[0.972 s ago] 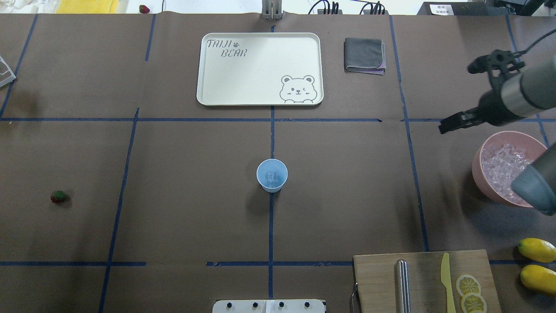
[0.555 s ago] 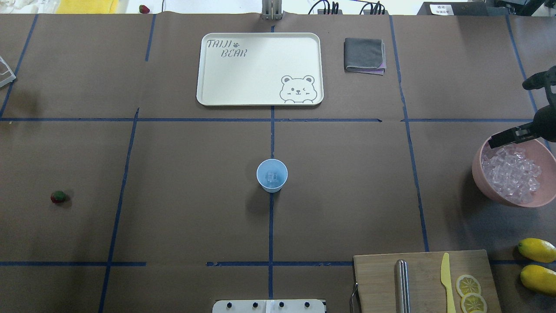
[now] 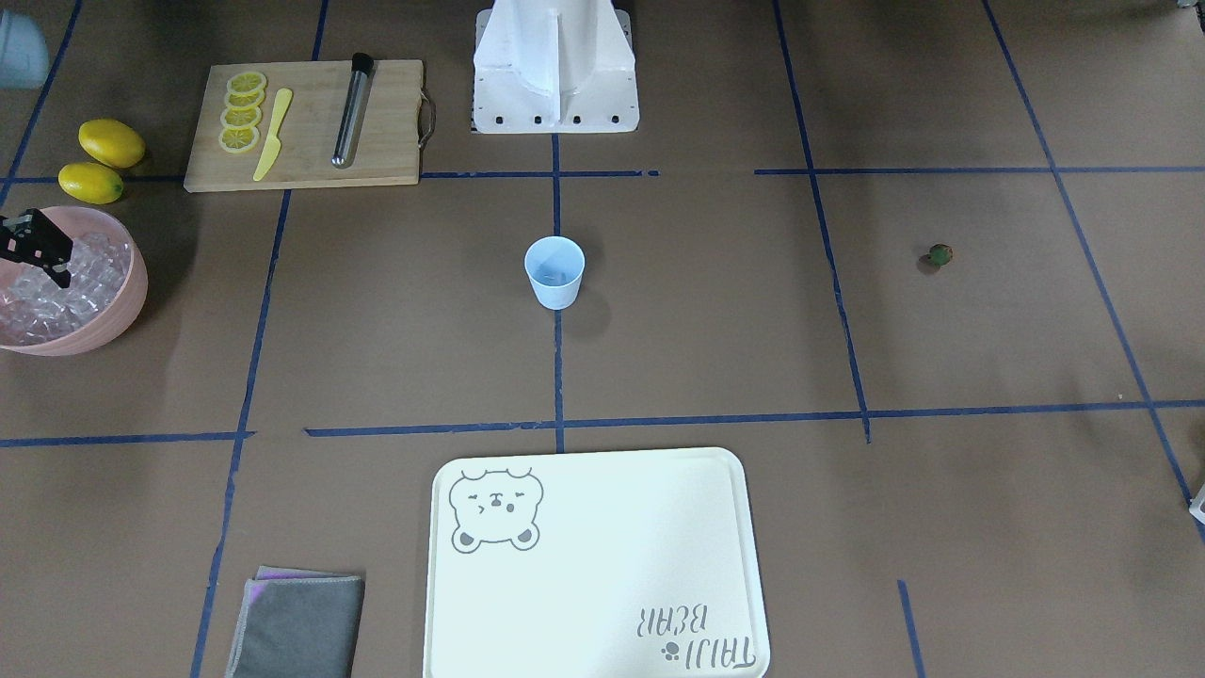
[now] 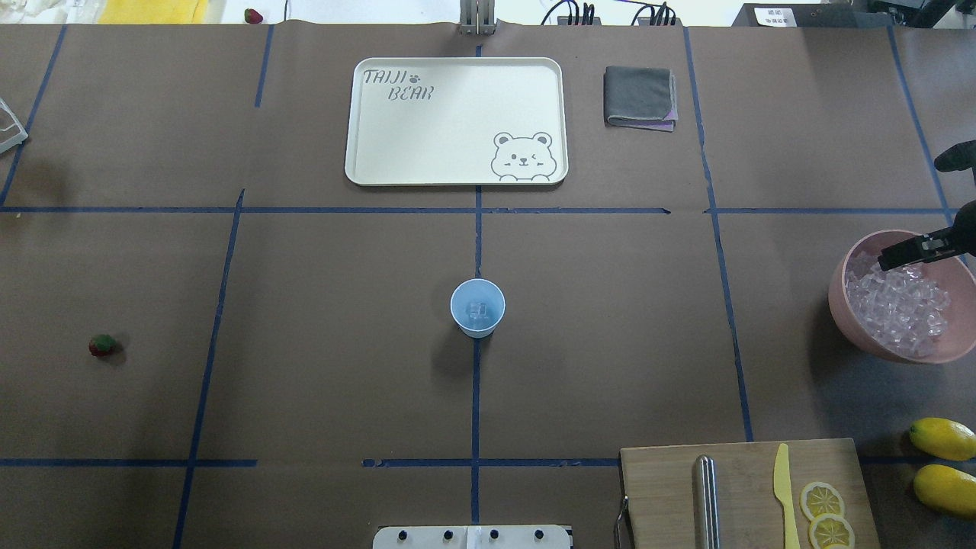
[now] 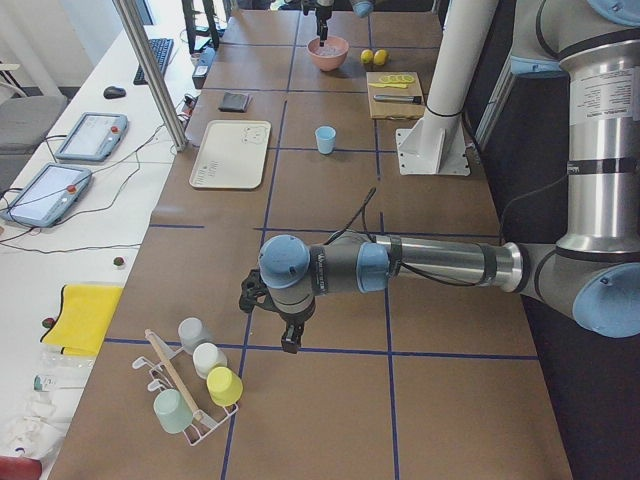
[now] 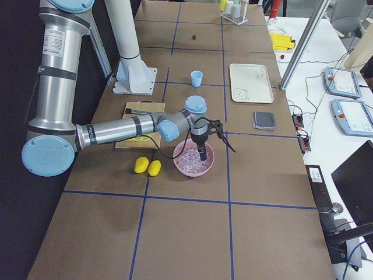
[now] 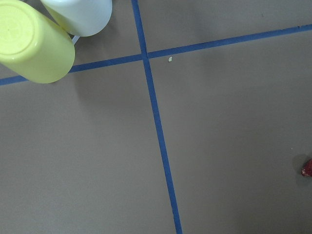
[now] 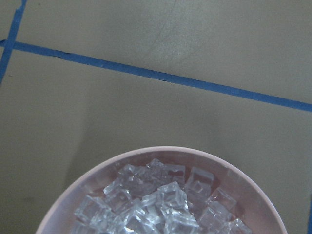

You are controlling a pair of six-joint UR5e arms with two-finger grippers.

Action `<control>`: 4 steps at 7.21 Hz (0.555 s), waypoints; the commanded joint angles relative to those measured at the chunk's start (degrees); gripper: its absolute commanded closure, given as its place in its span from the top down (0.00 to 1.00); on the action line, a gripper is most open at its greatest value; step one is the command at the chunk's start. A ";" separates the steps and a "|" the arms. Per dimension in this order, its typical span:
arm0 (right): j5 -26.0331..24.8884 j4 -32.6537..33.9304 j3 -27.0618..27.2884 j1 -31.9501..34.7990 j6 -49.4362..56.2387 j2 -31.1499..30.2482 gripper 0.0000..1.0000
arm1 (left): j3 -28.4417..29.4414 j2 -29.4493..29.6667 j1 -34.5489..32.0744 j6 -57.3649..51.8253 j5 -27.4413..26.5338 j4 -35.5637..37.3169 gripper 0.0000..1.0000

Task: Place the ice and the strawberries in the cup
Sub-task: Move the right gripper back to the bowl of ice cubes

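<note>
The light blue cup [image 4: 477,307] stands upright at the table's middle with one ice cube [image 4: 478,309] inside. More ice [image 4: 900,305] fills the pink bowl [image 4: 839,305] at the right edge; the right wrist view shows it close below [image 8: 161,204]. My right gripper [image 4: 907,253] hangs just above the bowl's far rim; I cannot tell if it is open. The strawberry [image 4: 103,345] lies on the table at the far left and shows at the left wrist view's right edge [image 7: 307,168]. My left gripper [image 5: 288,340] hangs high near it; I cannot tell its state.
A cream tray [image 4: 456,120] and a folded grey cloth [image 4: 640,97] lie at the back. A cutting board [image 4: 732,488] with a yellow knife, a metal rod and lemon slices lies front right, two lemons [image 4: 942,450] beside it. A rack of cups [image 5: 195,385] stands beyond my left gripper.
My right gripper has moved right and toward the robot, from the table beside the bowl to above the bowl's ice. The cup and the strawberry have not moved.
</note>
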State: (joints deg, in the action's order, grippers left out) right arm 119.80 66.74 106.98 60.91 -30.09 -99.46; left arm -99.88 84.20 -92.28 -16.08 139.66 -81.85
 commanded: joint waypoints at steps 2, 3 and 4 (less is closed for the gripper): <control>0.43 -3.64 -2.12 -0.35 -0.32 -0.47 0.88 | -0.05 0.00 0.00 0.00 0.00 0.02 1.00; 0.61 -3.73 -2.12 -0.79 -0.32 -1.16 0.88 | -0.05 0.00 0.09 -0.09 0.00 0.02 1.00; 0.61 -4.07 -2.12 -1.05 -0.24 -2.13 0.87 | -0.05 0.00 0.09 0.00 0.00 0.02 1.00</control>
State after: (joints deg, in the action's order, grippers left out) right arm 120.31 63.02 104.89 60.24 -30.39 -100.60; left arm -99.93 84.20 -92.23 -16.13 139.66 -81.83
